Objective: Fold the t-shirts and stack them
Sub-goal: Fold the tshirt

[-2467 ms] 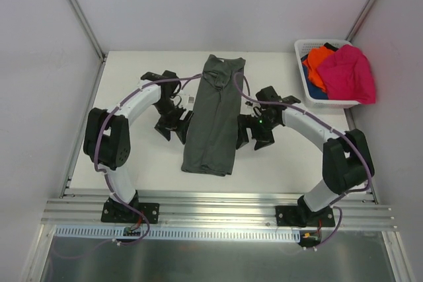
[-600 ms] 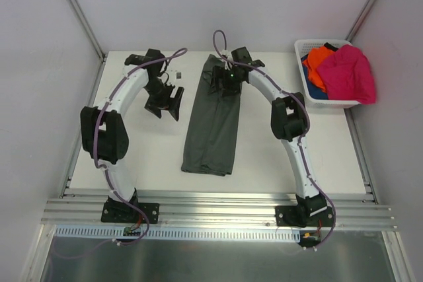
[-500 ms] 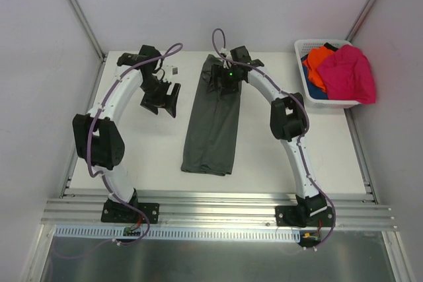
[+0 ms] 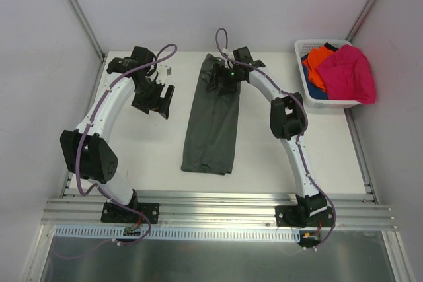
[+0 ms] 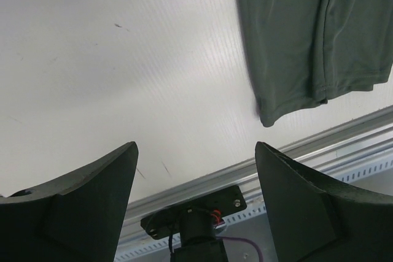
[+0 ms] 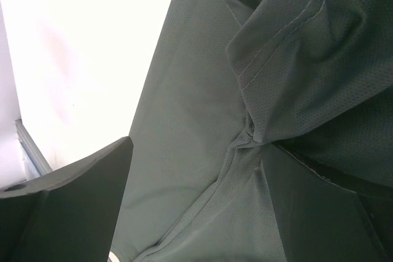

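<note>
A dark grey-green t-shirt lies folded into a long narrow strip down the middle of the table. My right gripper hovers open over its far end; in the right wrist view the cloth and a folded-in sleeve fill the space beneath the right gripper, and nothing is held. My left gripper stands open over bare table left of the strip. In its own view the left gripper is empty, with the shirt's near hem at upper right. Magenta, orange and blue t-shirts lie in the basket.
A white lattice basket stands at the table's back right corner. An aluminium rail with both arm bases runs along the near edge; the left base shows between the left fingers. Grey walls close in the table on three sides.
Both grippers have left the shirt's middle. The right one has gone to the shirt's far end and stays there. The left one has swung left and back, away from the shirt.
</note>
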Robot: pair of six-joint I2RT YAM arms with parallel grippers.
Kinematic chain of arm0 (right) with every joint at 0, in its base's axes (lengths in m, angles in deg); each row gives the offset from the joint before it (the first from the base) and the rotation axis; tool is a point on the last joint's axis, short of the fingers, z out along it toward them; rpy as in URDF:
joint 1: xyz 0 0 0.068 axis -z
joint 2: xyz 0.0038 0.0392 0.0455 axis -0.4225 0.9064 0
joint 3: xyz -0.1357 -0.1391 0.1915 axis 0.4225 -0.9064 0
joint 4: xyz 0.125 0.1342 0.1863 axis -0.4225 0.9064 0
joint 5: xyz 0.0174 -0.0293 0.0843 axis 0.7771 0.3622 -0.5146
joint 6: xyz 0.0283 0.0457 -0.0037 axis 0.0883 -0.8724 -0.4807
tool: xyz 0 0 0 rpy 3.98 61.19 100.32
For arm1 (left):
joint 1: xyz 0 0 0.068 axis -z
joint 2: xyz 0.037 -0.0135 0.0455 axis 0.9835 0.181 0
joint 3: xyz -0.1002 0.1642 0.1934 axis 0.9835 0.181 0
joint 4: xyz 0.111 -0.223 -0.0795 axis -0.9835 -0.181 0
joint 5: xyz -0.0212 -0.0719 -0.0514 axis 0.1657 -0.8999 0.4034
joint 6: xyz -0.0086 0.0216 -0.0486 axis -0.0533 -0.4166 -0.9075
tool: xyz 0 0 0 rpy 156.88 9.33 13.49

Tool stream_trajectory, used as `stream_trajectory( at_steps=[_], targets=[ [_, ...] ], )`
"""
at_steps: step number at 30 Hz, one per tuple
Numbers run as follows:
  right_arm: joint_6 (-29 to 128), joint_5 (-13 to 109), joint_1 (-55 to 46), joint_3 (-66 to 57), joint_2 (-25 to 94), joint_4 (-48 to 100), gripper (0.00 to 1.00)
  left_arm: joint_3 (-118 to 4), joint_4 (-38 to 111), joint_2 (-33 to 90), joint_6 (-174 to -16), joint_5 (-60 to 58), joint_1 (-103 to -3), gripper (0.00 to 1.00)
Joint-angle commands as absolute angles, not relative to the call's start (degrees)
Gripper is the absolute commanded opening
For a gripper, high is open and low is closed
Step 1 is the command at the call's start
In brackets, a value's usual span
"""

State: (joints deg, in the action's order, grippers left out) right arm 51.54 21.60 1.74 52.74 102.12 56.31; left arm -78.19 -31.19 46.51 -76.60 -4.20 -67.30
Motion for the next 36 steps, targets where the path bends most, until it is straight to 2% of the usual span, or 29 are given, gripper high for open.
stream_trajectory(
  at_steps=[1,19,23,31,36],
  targets=[
    [51.1,21.9,2.6,54.5,105.6,56.5,0.91,-77.9,-31.8,43.6,-75.7,-1.6,-67.9,0.78],
    [51.6,19.6,1.4,53.9,104.7,57.1,0.91,-76.8,-30.4,42.5,-76.3,0.0,-68.0,0.78],
    [54.1,24.9,1.4,50.3,96.6,58.2,0.95,-79.5,-29.3,43.9,-76.8,0.8,-68.5,0.8],
    [61.5,39.5,0.3,44.1,82.5,59.0,1.0,-96.3,-26.3,50.3,-76.4,8.8,-69.6,0.9],
    [68.7,47.5,-0.3,46.1,83.2,59.3,1.0,-101.5,-26.2,52.6,-77.8,5.5,-69.9,0.89]
  ],
)
